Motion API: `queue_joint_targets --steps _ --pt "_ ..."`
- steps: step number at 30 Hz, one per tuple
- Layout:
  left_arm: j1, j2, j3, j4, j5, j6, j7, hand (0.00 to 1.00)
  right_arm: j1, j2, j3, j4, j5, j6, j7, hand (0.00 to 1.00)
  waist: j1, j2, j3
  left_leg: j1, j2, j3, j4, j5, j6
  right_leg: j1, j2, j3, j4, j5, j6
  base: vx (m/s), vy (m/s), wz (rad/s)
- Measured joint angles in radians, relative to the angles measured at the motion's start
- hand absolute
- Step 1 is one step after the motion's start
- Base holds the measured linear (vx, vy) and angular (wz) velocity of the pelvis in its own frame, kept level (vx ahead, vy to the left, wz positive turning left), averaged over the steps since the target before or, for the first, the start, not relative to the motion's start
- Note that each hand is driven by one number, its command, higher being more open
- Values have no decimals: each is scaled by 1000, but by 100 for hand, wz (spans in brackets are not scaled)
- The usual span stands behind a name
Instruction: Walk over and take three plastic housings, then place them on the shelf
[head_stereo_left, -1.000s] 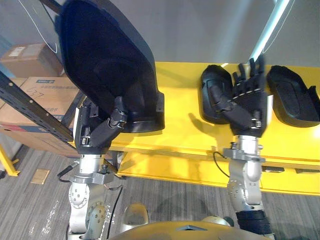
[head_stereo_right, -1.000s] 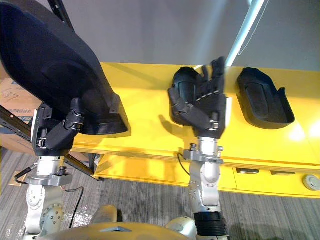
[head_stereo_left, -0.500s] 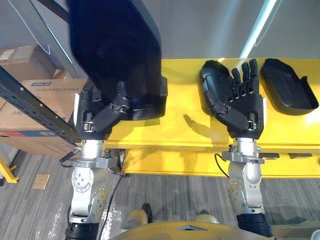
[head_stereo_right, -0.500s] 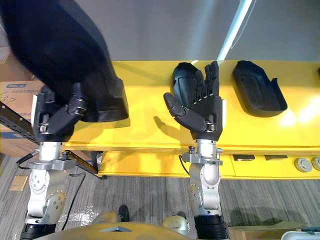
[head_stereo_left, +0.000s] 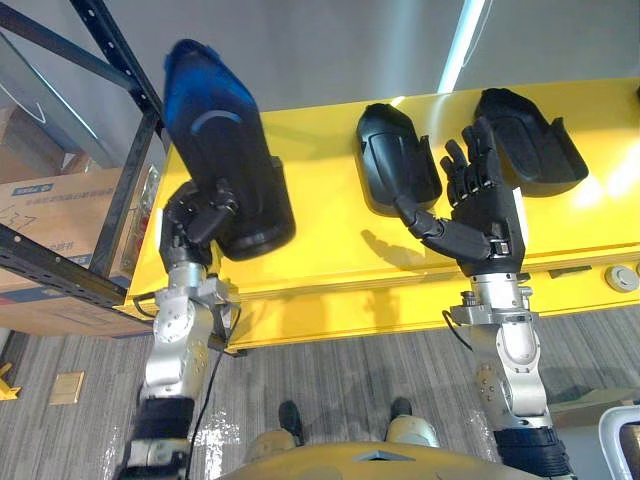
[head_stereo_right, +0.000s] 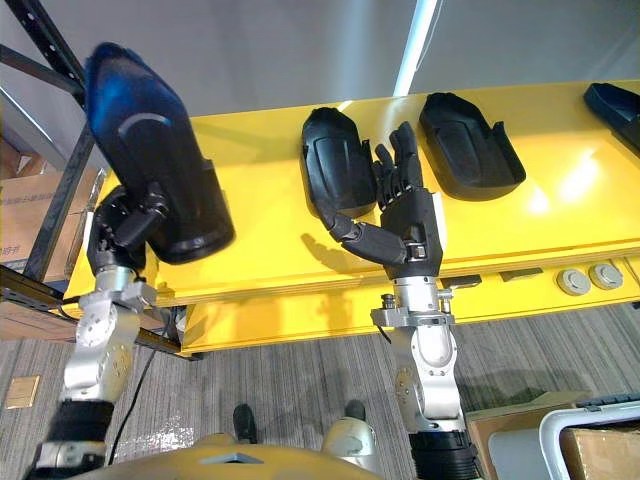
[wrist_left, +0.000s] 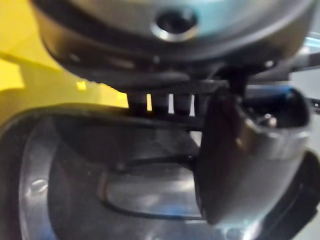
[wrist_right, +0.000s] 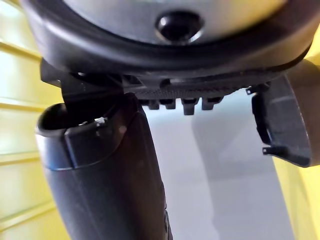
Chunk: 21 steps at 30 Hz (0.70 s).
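My left hand is shut on the lower end of a large black plastic housing and holds it upright above the left end of the yellow table. In the left wrist view the thumb lies against the housing. My right hand is open and empty, palm facing left above the table's front edge. Just beyond its fingers a second housing lies on the table. A third housing lies to its right. The black metal shelf stands to the left of the held housing.
Cardboard boxes sit in the shelf's lower levels at the left. Another dark part lies at the table's far right end. A cardboard box and a white bin rim stand on the floor at the lower right.
The whole view has shifted and pulled back, so the camera moved. The held housing has gone from looming close to upright and farther off, beside the shelf. The right hand stays open.
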<state>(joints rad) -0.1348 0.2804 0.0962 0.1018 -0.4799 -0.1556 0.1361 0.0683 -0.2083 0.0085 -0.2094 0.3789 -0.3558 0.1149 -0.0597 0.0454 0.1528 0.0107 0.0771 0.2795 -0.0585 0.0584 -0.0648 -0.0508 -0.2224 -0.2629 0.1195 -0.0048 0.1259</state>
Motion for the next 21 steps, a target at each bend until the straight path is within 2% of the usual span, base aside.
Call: queue_joint_targets --steps 5,8,9,11,14,18,21 --pt "-118 74 8 105 -31 49 -15 0 -14 -35 3 0 0 38 12 100 0 25 26 -1 -1 -1 -20 18 0 -19 -2 2 22 -4 -5 -7 1 0" --pt "-233 141 20 238 -42 125 -56 0 -54 -46 7 -1 0 65 15 100 -7 33 47 -1 0 0 -20 25 0 -31 -2 8 42 -10 -9 -32 1 -2" --pt "-238 144 20 243 -43 127 -58 0 -57 -47 7 -1 0 66 15 100 -7 33 47 -2 0 1 -20 25 1 -33 -2 9 43 -10 -9 -47 3 -8" --pt "-295 197 19 317 -74 185 -106 0 -90 -74 14 -5 -1 82 15 100 -19 38 68 -4 0 2 -24 32 1 -45 -3 15 55 -12 -11 -34 2 -5" --pt "-302 232 14 382 -76 259 -175 0 -92 -75 22 -7 -1 95 15 100 -32 44 71 -4 1 7 -23 32 1 -54 -3 22 66 -16 -11 2 0 -3" --pt "-365 284 -28 447 -78 291 -248 0 -85 -113 34 -65 -2 116 17 100 -31 60 93 -4 1 5 -15 32 1 -62 -8 24 96 -29 -14 0 0 0" --pt "-387 289 -32 479 -77 291 -270 0 -86 -116 38 -93 -2 115 30 100 -33 63 99 -5 1 2 -13 34 -1 -75 -13 25 128 -48 -14 -16 -8 2"
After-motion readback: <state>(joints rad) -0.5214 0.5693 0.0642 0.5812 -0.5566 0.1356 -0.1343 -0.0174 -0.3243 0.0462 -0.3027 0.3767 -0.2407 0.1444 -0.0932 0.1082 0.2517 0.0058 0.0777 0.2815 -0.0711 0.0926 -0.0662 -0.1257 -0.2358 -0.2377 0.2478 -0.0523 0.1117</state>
